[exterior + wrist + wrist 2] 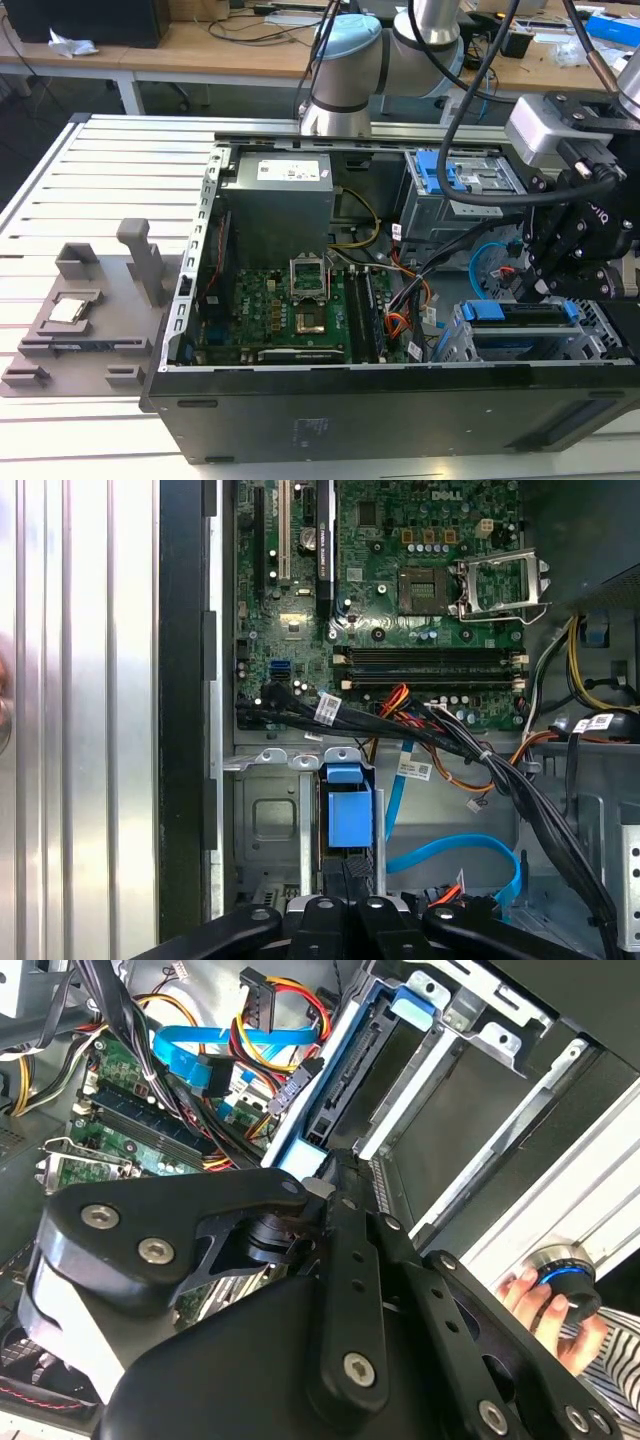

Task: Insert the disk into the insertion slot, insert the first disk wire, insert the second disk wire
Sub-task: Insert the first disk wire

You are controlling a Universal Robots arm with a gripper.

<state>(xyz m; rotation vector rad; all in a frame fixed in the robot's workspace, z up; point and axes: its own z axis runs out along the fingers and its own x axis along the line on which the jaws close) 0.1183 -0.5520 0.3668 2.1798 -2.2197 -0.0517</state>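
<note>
The disk (520, 313) stands on edge in the insertion slot (600, 335), a silver cage at the case's front corner on the exterior view's right. Its blue carrier tab (348, 810) shows between the cage walls (265, 820). My gripper (535, 290) comes down on the disk's end farther from the motherboard. In both wrist views its black fingers (348, 875) close narrowly across the carrier's edge (300, 1145). A flat blue cable (460, 852) and a black bundle with red and orange wires (400, 720) lie loose beside the cage.
A taller grey bay with a blue latch (450, 180) stands behind the cage. The motherboard (290, 310) and power supply (275, 200) take up the case's middle. A grey fixture plate (80, 320) lies outside the case. A person's hand (530, 1295) holds a blue-ringed knob (560, 1270).
</note>
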